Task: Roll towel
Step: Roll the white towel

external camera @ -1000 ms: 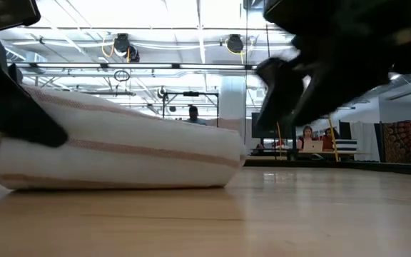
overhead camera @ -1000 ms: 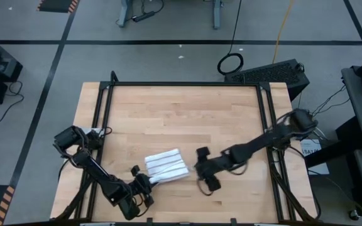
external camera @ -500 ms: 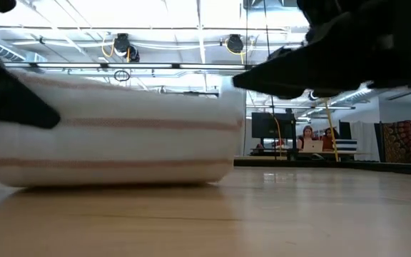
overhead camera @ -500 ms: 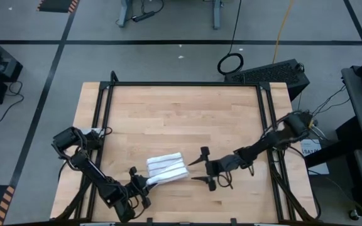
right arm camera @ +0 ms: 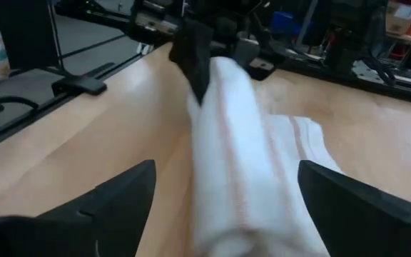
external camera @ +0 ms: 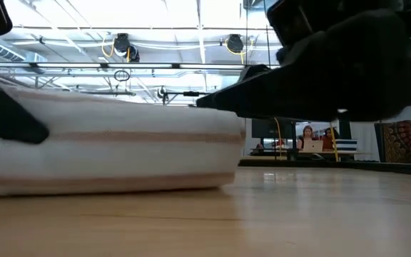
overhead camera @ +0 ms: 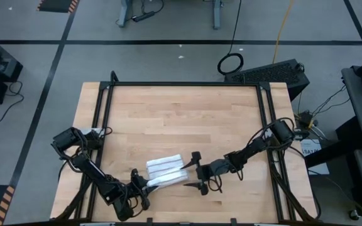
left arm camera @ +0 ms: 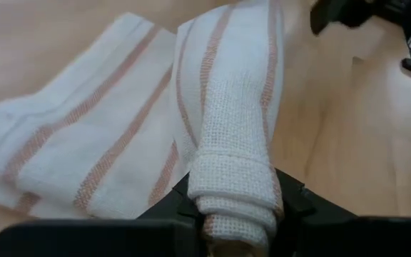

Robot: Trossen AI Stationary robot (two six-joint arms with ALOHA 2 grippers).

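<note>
The towel (overhead camera: 165, 169), white with thin reddish-brown stripes, lies near the table's front edge, partly rolled. The roll (overhead camera: 168, 178) runs left to right along the near side of the flat part (left arm camera: 84, 143), which rests on the wood. My left gripper (overhead camera: 146, 184) is shut on the roll's left end. My right gripper (overhead camera: 193, 172) stands open and nearly level at the roll's right end. In the right wrist view its two fingers (right arm camera: 113, 203) stand one on either side of the roll (right arm camera: 234, 171), apart from it. My left gripper pinches the roll's left end (left arm camera: 230, 182) between its two fingers (left arm camera: 295, 203), several wound layers together. The fingers come slanting down from the table's near left and lie along the roll. The rest of the roll rests on the table and on the flat part.
A black frame rail (overhead camera: 99, 125) runs along the table's left side and another (overhead camera: 270, 125) along its right. Bare wood (overhead camera: 175, 113) stretches from the towel to the far edge. People sit at desks (external camera: 309, 139) in the room beyond.
My right gripper has tipped from pointing steeply down to nearly level, moving left to the roll's right end. In the low view the roll has gone from slanting, with its left end higher, to lying level.
</note>
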